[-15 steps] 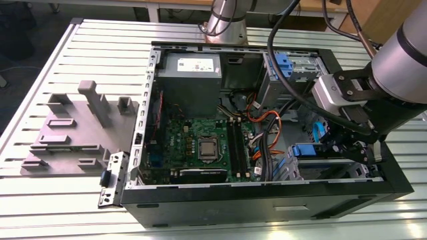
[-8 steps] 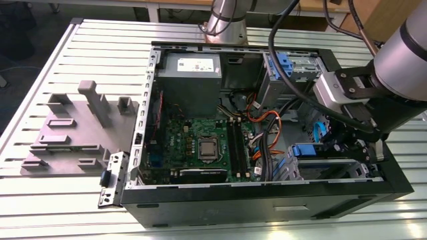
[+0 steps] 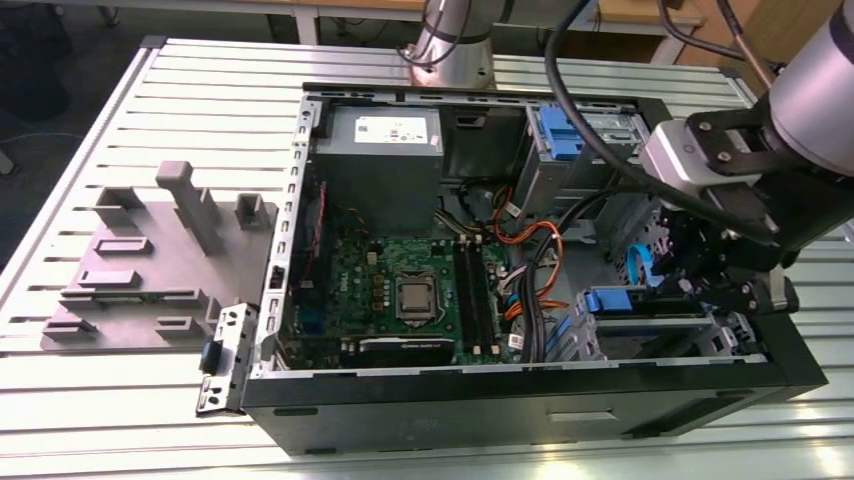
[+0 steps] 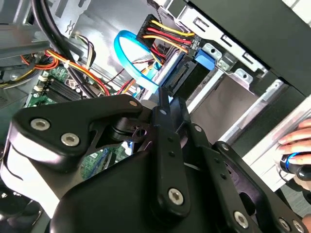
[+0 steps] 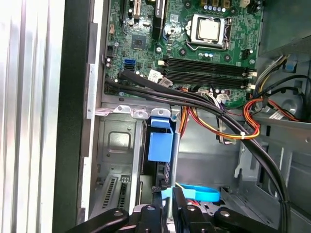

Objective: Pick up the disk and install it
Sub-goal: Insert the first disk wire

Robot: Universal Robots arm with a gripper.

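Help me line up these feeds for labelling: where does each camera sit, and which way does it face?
Exterior view: off the arm, above, looking down into the open computer case; the arm and gripper show at its right.
First wrist view: on the arm, facing the motherboard and blue latch.
Second wrist view: on the arm, looking past black gripper links at the blue cable.
Shared: both wrist views show that cable.

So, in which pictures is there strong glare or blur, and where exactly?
In the second wrist view, bright glare washes out the gripper's side at the lower left, and the close gripper looks soft. In the exterior view, light reflects off the slatted table at the near edge. In the first wrist view, the motherboard is evenly lit and sharp.
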